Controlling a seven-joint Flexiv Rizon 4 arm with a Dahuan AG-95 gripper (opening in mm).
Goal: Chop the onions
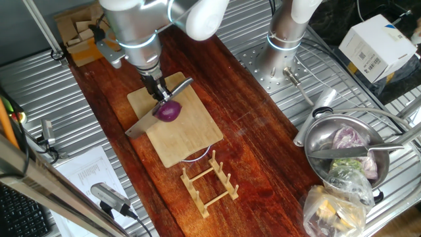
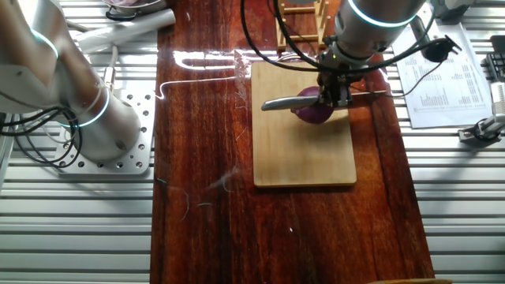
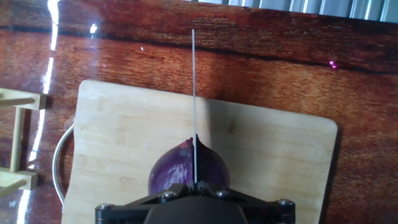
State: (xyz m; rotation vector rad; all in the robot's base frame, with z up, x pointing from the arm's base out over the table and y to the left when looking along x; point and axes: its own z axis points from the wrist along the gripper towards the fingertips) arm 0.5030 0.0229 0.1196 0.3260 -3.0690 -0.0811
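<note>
A small dark purple onion [image 1: 170,111] [image 2: 315,110] [image 3: 177,168] sits on the bamboo board [image 1: 197,135] [image 2: 304,158] [image 3: 124,130]. My gripper [image 1: 160,94] [image 2: 338,93] [image 3: 194,186] is shut on a knife [image 1: 141,125] [image 2: 280,103] right above the onion. In the hand view the blade shows edge-on as a thin line [image 3: 193,93] running across the middle of the onion's top. The blade lies across the onion; how deep it sits I cannot tell.
A wooden rack [image 1: 209,186] [image 2: 300,14] stands just off one end of the board, with a metal ring [image 3: 57,162] under that board edge. A steel bowl [image 1: 322,141] of pale purple leaves and a second arm's base [image 1: 279,56] [image 2: 110,130] stand off to the side.
</note>
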